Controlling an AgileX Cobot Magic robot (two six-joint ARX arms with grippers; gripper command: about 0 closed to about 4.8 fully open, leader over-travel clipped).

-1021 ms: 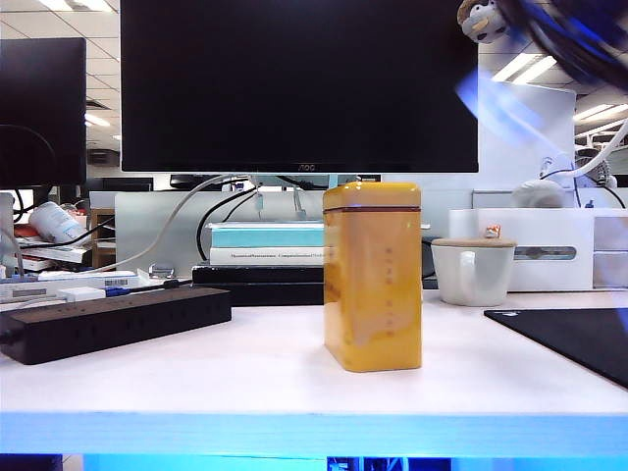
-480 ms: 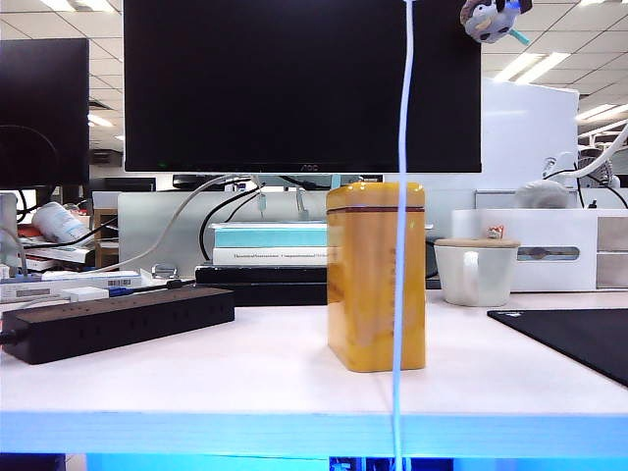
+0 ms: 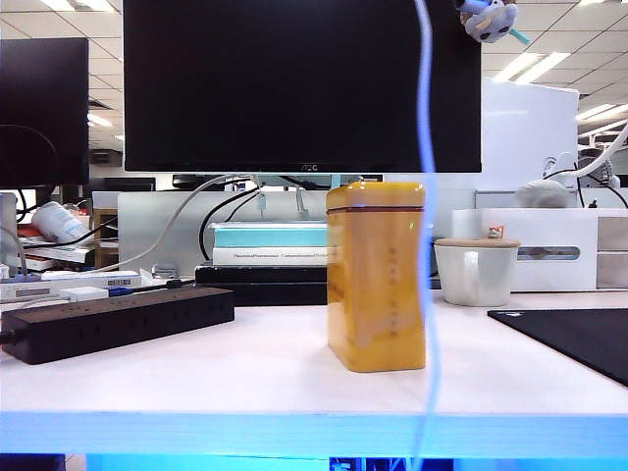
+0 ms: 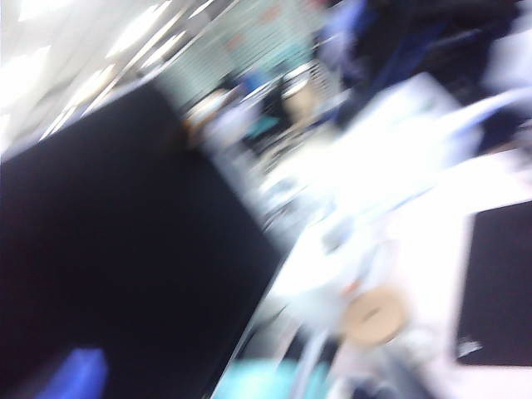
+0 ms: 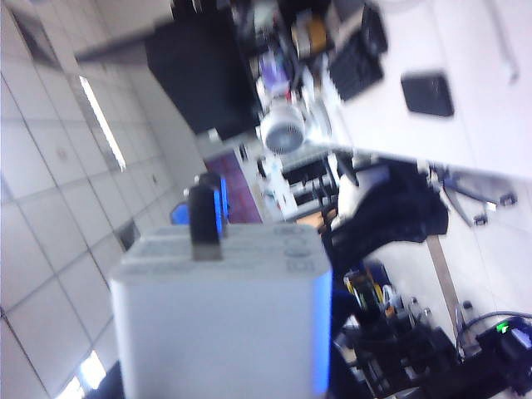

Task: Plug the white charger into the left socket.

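Note:
The white charger point(image 5: 220, 320) fills the near part of the right wrist view, a white block with a dark prong point(image 5: 204, 218) pointing away. It hangs in the air in front of the camera, so my right gripper is shut on it, with its fingers hidden behind the block. The charger's thin white cable point(image 3: 424, 245) hangs down in front of the yellow tin. The black power strip point(image 3: 118, 319) lies at the table's left. It is seen from low down, so the left socket cannot be made out. The left wrist view is all blur, but the big monitor, the mug's lid and the black mat can still be made out. Neither gripper shows in the exterior view.
A yellow tin point(image 3: 376, 280) stands mid-table in front of a big monitor point(image 3: 299, 83). A lidded white mug point(image 3: 474, 270) and a white storage box point(image 3: 549, 245) are at the right, beside a black mat point(image 3: 579, 339). Stacked books point(image 3: 265, 245) and a flat white box point(image 3: 83, 292) lie behind the strip.
A blurred arm at the top right a second ago has left the exterior view. The white cable then appeared and has drifted a little right, now slightly wavy.

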